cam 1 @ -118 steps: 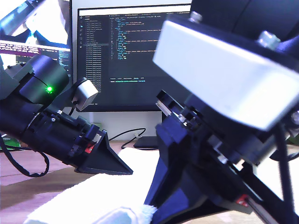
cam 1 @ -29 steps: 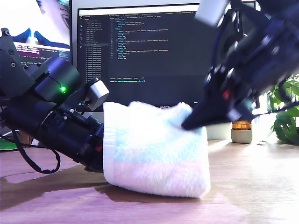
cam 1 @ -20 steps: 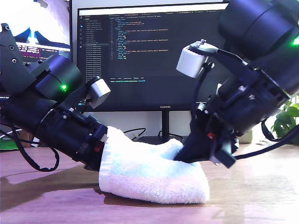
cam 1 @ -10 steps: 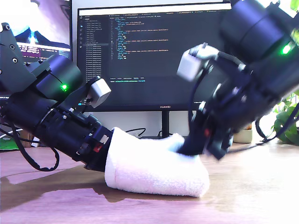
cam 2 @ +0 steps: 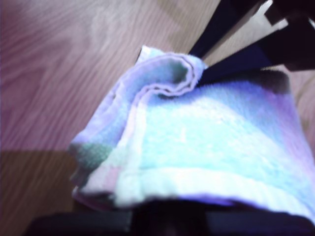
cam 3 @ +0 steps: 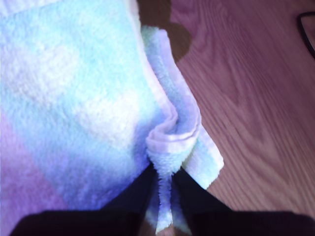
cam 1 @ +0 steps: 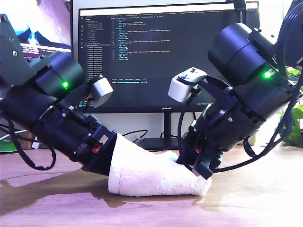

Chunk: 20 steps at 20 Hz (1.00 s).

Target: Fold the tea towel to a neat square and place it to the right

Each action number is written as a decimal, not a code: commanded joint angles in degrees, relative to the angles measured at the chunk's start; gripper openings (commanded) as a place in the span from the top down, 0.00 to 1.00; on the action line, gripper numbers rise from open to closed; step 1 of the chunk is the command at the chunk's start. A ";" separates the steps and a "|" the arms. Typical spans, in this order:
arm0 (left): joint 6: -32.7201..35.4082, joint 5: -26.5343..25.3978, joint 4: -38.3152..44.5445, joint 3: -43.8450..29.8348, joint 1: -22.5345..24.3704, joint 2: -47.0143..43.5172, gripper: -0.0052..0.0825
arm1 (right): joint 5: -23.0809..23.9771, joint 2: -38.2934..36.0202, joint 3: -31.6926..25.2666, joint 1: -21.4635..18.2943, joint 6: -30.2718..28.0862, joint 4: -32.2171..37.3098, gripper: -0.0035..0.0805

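The tea towel (cam 1: 151,172) is a white fluffy bundle, folded over and lying low on the wooden table (cam 1: 255,203). My first gripper (cam 1: 110,163), on the arm at the exterior view's left, is shut on the towel's hemmed edge (cam 2: 197,184), which rises against it. My second gripper (cam 1: 199,166), on the arm at the exterior view's right, is shut on a folded corner (cam 3: 170,142); its dark fingers (cam 3: 189,196) pinch the layers. The first wrist view shows that same corner (cam 2: 184,73) with the second gripper's fingers (cam 2: 231,54) behind it.
A monitor showing code (cam 1: 151,52) stands behind on a stand (cam 1: 166,127), with another screen (cam 1: 42,28) at the exterior view's left. A cable (cam 1: 135,135) lies by the monitor base. A green plant (cam 1: 296,127) sits at the exterior view's right.
The towel hung tall between the grippers, then came down. My second gripper has lowered, and the towel now lies as a low bundle on the table.
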 commanded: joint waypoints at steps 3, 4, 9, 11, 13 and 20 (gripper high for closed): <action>0.52 -3.65 -6.43 -4.31 -0.63 -2.73 0.96 | 0.63 3.67 -1.97 0.13 0.50 -2.60 0.97; 0.52 -4.96 -7.41 -4.31 -0.63 -4.22 0.96 | 0.66 3.67 -1.97 0.13 0.50 -2.67 0.97; 0.50 -12.37 -13.25 -4.31 0.83 -10.95 0.96 | 0.63 3.67 -1.97 0.13 0.46 -3.15 0.97; 0.24 -15.85 -15.87 -4.31 1.75 -14.01 0.96 | 0.63 3.67 -1.97 0.13 0.46 -3.06 0.97; -2.58 -16.57 -16.70 -4.31 2.75 -17.77 0.96 | 0.63 3.67 -1.97 0.13 0.46 -3.10 0.97; -7.02 -5.31 -15.26 -4.31 3.61 -30.03 0.96 | 0.61 3.67 -1.97 0.13 0.46 -3.06 0.97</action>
